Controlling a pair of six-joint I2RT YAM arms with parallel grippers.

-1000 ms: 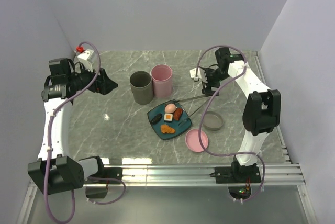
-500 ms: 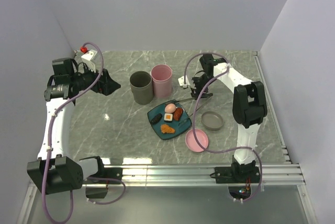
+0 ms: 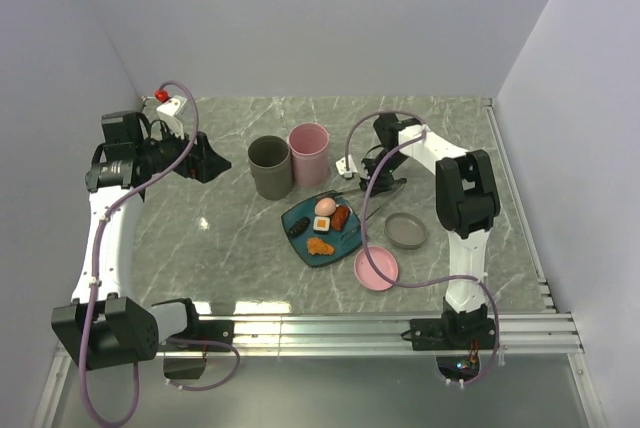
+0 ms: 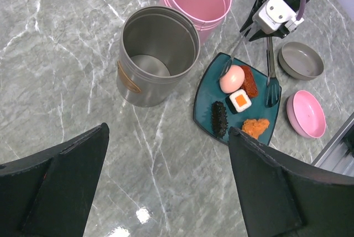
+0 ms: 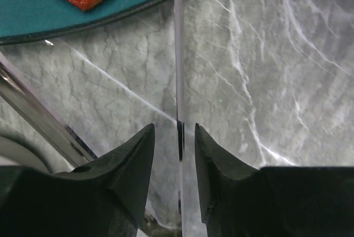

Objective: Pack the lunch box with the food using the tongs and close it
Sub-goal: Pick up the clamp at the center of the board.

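Tongs pointed tips-first at the plate's edge, bare table alongside; my right tool straddled one arm, narrowly ajar, not yet pinching.

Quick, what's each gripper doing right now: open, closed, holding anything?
Left gripper: wide open, holding nothing.
Right gripper: jaws narrow but open, straddling one arm of the tongs, small gaps either side, not gripping yet.

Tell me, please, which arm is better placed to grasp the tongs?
Right: the right gripper straddles one arm of the tongs; the left gripper hangs open, well away from them.
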